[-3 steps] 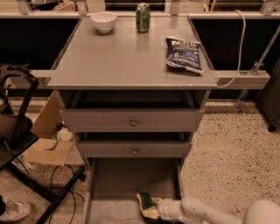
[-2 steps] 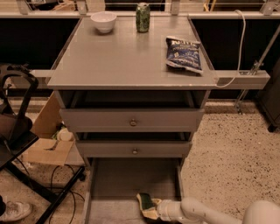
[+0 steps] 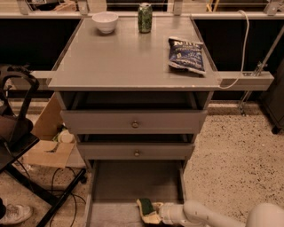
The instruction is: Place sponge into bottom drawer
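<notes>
The sponge [image 3: 145,207], dark green on top with a yellow base, is tilted over the front part of the bottom drawer [image 3: 128,181]. The drawer is pulled open and shows a flat grey floor. My gripper [image 3: 153,215] reaches in from the lower right on a white arm and is opening at the sponge's right end, just above the drawer floor near its front edge.
Two upper drawers with round knobs [image 3: 135,124] sit partly open above. On the table top are a blue chip bag [image 3: 186,54], a green can [image 3: 144,11] and a white bowl [image 3: 105,21]. A chair [image 3: 15,133], a cardboard box [image 3: 46,150] and cables stand at the left.
</notes>
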